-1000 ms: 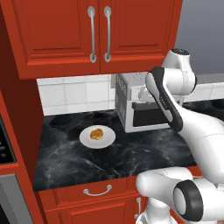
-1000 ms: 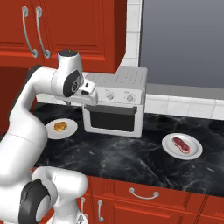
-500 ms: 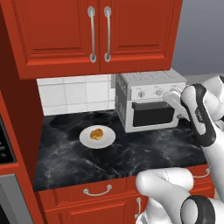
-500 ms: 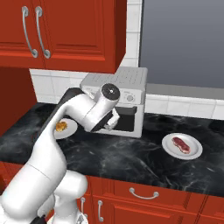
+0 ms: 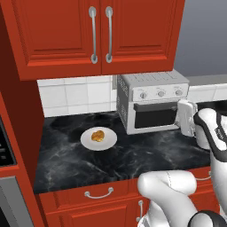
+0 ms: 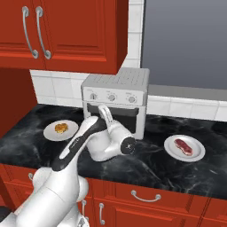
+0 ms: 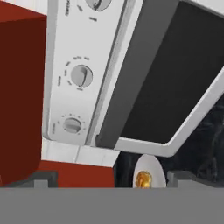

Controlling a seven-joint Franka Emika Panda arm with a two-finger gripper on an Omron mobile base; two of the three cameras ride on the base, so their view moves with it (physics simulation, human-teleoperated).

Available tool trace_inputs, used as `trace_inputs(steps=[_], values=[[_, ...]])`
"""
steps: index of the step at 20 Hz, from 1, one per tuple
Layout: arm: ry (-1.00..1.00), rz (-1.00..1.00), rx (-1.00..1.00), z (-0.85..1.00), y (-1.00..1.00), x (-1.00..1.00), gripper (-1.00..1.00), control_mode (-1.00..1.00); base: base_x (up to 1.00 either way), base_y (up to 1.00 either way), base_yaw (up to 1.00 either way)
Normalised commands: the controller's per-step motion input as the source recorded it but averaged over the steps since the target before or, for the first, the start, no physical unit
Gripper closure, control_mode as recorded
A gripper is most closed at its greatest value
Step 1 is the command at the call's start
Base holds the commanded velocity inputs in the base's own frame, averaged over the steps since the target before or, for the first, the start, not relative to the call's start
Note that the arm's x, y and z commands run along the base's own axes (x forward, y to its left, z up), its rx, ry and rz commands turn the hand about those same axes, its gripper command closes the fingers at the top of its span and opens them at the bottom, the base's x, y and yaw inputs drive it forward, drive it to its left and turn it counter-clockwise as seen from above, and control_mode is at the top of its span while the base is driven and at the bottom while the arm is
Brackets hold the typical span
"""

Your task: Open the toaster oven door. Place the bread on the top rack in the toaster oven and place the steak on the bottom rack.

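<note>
None of the 3 steps looks finished. The toaster oven door (image 7: 175, 78) is at most cracked: in the hand view its pale frame seems to stand slightly off the oven body along the control strip, while in both base views it reads as shut against the toaster oven (image 5: 153, 102). The bread (image 5: 97, 135) sits on its white plate (image 5: 107, 142) at about 9 o'clock from the oven on the dark surface (image 5: 88, 159), well apart from it. The steak (image 6: 183, 146) lies on a second plate (image 6: 197, 155) at about 3 o'clock from the oven in the right base view. Both racks are hidden behind the dark glass, so their state cannot be told. Left to do, as I judge it: swing the door fully down, then carry the bread to the top rack and the steak to the bottom one.

The tool (image 7: 113, 175) stands wide and holds nothing (2 dark tips well apart at the bottom of the hand view), close in front of the door.

The right base view gives the steak and the arm's wrist (image 6: 113, 133) before the oven front. The left base view gives the bread plainly. The hand view alone gives the knobs (image 7: 82, 75) and door edge up close, with the bread plate at 6 o'clock beneath the door.
</note>
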Motion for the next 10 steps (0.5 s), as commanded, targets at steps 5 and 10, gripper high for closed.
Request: trace_inputs(steps=[5,10], values=[[-0.11,0.00,0.23,-0.01,-0.10,0.26,-1.00,-1.00,0.00,0.00,0.00],[-0.06,0.01,0.20,0.10,-0.25,0.29,-1.00,-1.00,0.00,0.00,0.00]])
